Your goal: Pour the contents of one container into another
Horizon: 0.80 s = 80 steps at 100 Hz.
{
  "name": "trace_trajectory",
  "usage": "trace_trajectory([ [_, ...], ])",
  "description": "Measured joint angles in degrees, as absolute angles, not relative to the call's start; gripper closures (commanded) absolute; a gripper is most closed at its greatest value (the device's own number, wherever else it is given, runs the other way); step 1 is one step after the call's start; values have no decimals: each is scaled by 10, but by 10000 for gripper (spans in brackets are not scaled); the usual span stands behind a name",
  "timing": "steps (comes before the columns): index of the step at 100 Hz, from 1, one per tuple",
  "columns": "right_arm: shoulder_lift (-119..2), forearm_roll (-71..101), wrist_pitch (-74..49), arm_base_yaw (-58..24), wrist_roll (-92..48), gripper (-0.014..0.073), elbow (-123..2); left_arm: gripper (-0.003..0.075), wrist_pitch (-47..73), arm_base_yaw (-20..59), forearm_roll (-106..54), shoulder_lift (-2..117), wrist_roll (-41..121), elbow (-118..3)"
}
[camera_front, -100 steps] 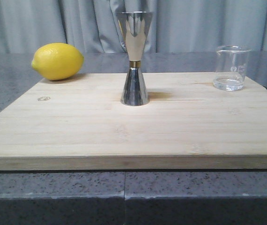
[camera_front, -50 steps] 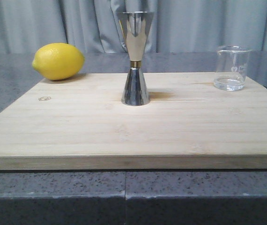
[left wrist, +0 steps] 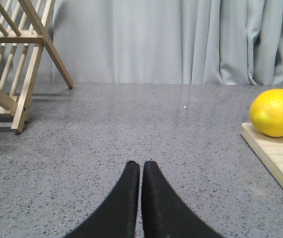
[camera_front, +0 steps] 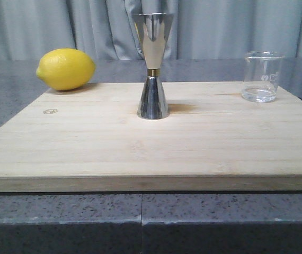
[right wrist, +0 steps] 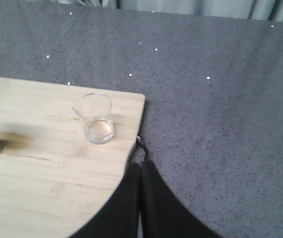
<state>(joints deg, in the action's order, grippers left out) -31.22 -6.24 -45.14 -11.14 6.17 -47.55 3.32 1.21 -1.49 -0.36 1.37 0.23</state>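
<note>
The glass beaker (camera_front: 262,76) stands upright at the far right corner of the wooden board (camera_front: 151,143), well apart from the steel jigger (camera_front: 152,66) at the middle. A little clear liquid sits in its bottom. I judge it light, rigid, slick and breakable; a hold across the mid-wall, below the lip and away from the spout, looks safest. The jigger looks top-heavy on its narrow foot, so easily tipped.

Faint white printing shows on the beaker; too small to read. A small stamped mark on the board (camera_front: 49,111) is likewise illegible.

Left gripper (left wrist: 140,166): fingers pressed together, holding nothing, over bare counter near the lemon (left wrist: 276,112). Right gripper (right wrist: 140,166): likewise closed and empty, just beside the board's edge.
</note>
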Motion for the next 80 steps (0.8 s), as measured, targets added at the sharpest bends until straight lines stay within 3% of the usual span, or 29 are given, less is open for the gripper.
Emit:
trace_trajectory([
  [39, -87, -23, -194, 26, 62, 666, -186, 739, 32, 12, -15, -4, 14, 2],
  [62, 1, -22, -85, 36, 62, 666, -30, 738, 32, 12, -15, -4, 14, 2],
  [80, 5, -21, -33, 36, 62, 666, 8, 739, 32, 12, -15, -4, 14, 2],
])
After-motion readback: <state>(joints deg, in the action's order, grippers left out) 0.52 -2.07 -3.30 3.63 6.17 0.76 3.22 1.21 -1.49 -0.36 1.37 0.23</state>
